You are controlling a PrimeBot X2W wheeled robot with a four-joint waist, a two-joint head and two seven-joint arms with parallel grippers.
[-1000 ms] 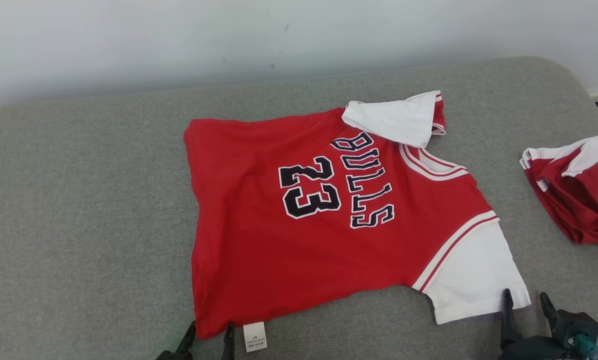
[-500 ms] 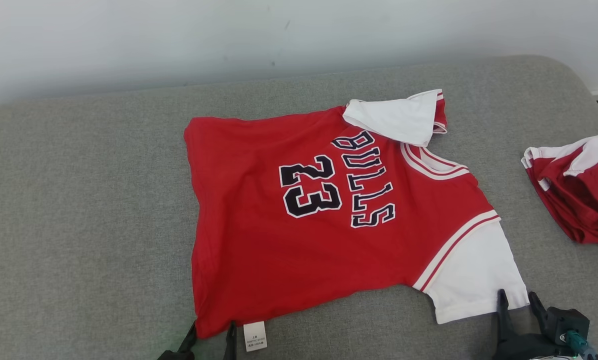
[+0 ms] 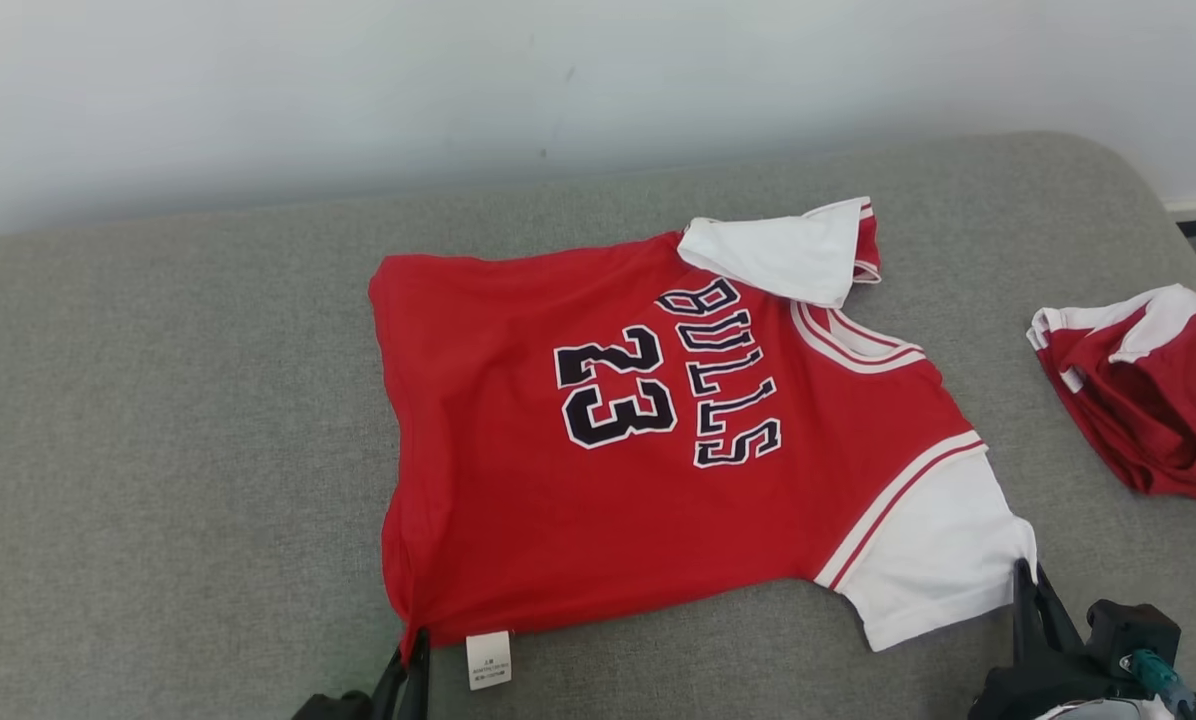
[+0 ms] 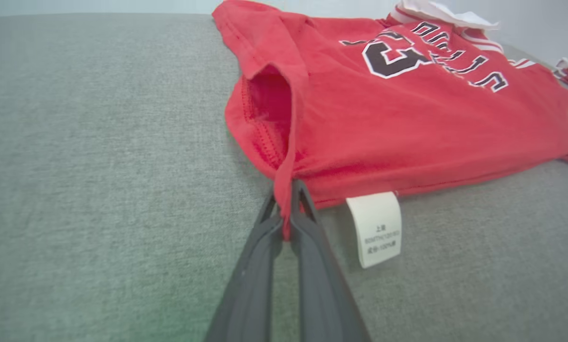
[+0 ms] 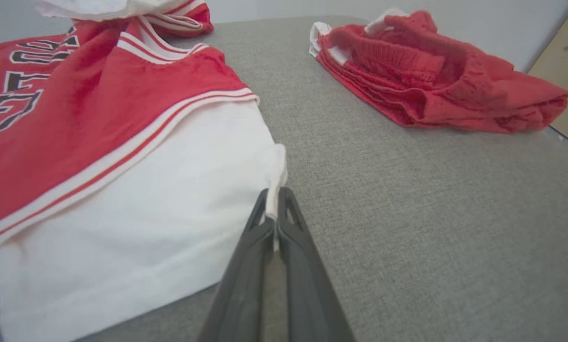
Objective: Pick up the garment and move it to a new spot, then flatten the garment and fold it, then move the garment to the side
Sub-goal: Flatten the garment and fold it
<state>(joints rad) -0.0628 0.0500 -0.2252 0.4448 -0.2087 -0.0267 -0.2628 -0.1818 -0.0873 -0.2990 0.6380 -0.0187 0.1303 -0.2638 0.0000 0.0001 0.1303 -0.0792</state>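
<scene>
L tool [image 4: 287,190] clamps jersey [image 3: 608,520] hem corner, beside care label [image 3: 488,660]. R tool [image 5: 275,192] clamps white sleeve [image 3: 943,560] edge. Print side up on gray padded surface [image 3: 158,400].

Left fingers [image 4: 248,280] pressed together at lower left; right fingers [image 5: 243,275] pressed together at lower right.

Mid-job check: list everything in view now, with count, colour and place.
red short-sleeved fabric jersey with white sleeves: one, red and white, spread mid-surface
white rectangular care label: one, white, at jersey's near hem
crumpled red-and-white garment: one, red and white, right of jersey, apart
grey woven upholstered surface: one, grey, under everything
pale wall: one, off-white, behind surface
left pincer: one, dark, shut on jersey's hem corner
right pincer: one, dark, shut on jersey's near sleeve
</scene>
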